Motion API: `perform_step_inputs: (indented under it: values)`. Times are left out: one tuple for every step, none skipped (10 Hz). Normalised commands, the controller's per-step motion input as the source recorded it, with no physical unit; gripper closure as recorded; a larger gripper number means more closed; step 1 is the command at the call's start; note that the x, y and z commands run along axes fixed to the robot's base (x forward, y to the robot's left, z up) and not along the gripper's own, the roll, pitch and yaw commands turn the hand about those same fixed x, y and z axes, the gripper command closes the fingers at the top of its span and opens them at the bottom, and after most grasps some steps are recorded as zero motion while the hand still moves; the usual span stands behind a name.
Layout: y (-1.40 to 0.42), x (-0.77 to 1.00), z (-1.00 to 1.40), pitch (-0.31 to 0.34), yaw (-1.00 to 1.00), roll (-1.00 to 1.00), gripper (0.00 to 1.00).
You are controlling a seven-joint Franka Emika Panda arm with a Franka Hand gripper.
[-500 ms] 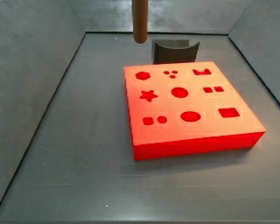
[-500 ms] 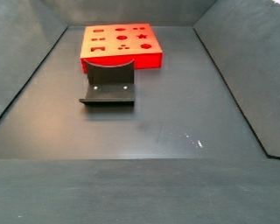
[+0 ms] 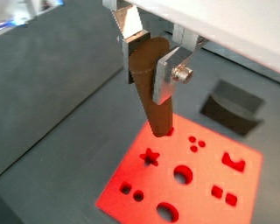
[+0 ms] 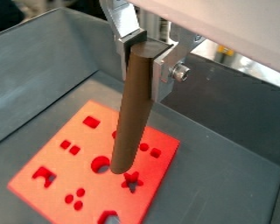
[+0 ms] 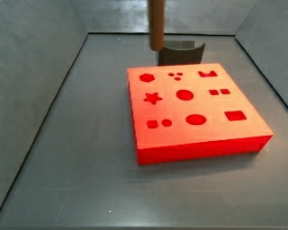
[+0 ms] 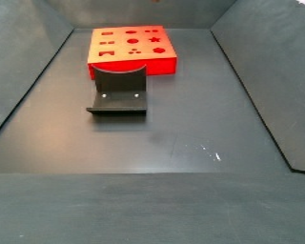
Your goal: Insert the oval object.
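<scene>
My gripper point(image 3: 150, 72) is shut on the top of the oval object point(image 3: 156, 98), a long slim brown peg that hangs nearly upright; both also show in a wrist view point(image 4: 147, 73), peg point(image 4: 129, 122). The silver fingers point(image 4: 167, 63) clamp its upper end. In a side view the peg point(image 5: 158, 25) hangs in the air above the far edge of the flat red block point(image 5: 194, 112); the gripper itself is above that frame. The block has several shaped holes, among them an oval hole point(image 5: 196, 119). The block point(image 6: 132, 50) also shows in a side view, where peg and gripper are out of view.
The dark fixture point(image 5: 179, 52) stands on the floor just behind the red block and shows in both side views point(image 6: 118, 93) and a wrist view point(image 3: 233, 105). Grey bin walls point(image 5: 39, 81) rise around the dark floor point(image 6: 181, 143).
In the side view the peg has moved a little to the right and slightly lower, closer to the red block's far edge. The block and fixture have not moved.
</scene>
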Motion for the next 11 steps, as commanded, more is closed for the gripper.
perform_step_inputs:
  values:
    - [-0.01, 0.13, -0.19, 0.0, -0.93, 0.0, 1.0]
    - [0.0, 0.05, -0.2, 0.0, -0.99, 0.0, 1.0]
    - [0.0, 0.0, -0.22, 0.011, -0.99, 0.0, 1.0]
    - [0.0, 0.0, -0.21, 0.036, -0.99, 0.0, 1.0]
    - [0.0, 0.0, -0.25, 0.0, -1.0, 0.0, 1.0]
    - [0.0, 0.0, -0.23, 0.0, -1.0, 0.0, 1.0]
    - [-0.02, 0.0, -0.16, 0.0, -1.0, 0.0, 1.0]
    - [-0.24, 0.35, 0.0, 0.1, -0.51, 0.03, 1.0]
    - [-0.32, 0.59, 0.0, 0.173, -0.21, 0.1, 1.0]
    - [-0.35, 0.73, 0.0, 0.216, -0.04, 0.13, 1.0]
    - [-0.36, 0.77, 0.0, 0.233, 0.0, 0.13, 1.0]
